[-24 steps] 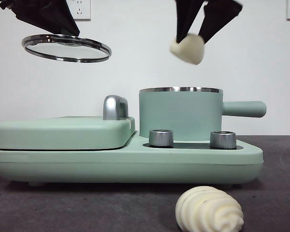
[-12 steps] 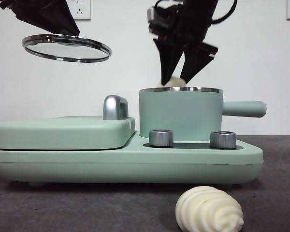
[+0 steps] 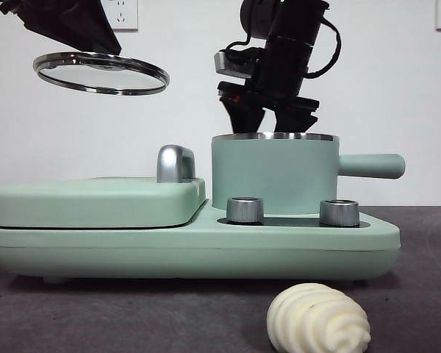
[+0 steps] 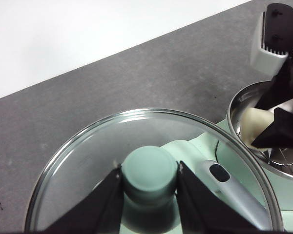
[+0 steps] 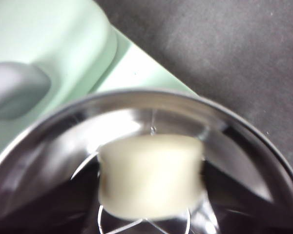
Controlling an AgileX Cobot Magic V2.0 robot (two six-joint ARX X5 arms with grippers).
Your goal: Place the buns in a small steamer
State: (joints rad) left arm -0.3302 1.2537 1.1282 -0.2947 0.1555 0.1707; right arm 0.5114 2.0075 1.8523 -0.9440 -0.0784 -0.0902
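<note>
The mint-green small steamer (image 3: 272, 176) stands uncovered on the right of the cooker, and its steel rim (image 5: 136, 95) fills the right wrist view. My right gripper (image 3: 268, 121) reaches down into it from above, opening to let go of the smooth block-shaped bun (image 5: 151, 175). That bun (image 4: 256, 124) sits just inside the rim, above the pot's floor. High at the left, my left gripper (image 4: 150, 178) is shut on the green knob (image 4: 150, 168) of the glass lid (image 3: 101, 73), which hangs level in the air. The ridged spiral bun (image 3: 318, 320) lies on the table in front of the cooker.
The cooker base (image 3: 191, 250) carries a flat hinged griddle lid (image 3: 95, 202) with a chrome handle (image 3: 174, 163) on its left half. Two steel dials (image 3: 245, 209) sit in front of the pot. The pot's straight handle (image 3: 371, 165) points right. The tabletop is dark grey.
My right gripper has come down with the smooth bun from above the pot into its mouth. The left gripper and lid have stayed put, and so has the spiral bun.
</note>
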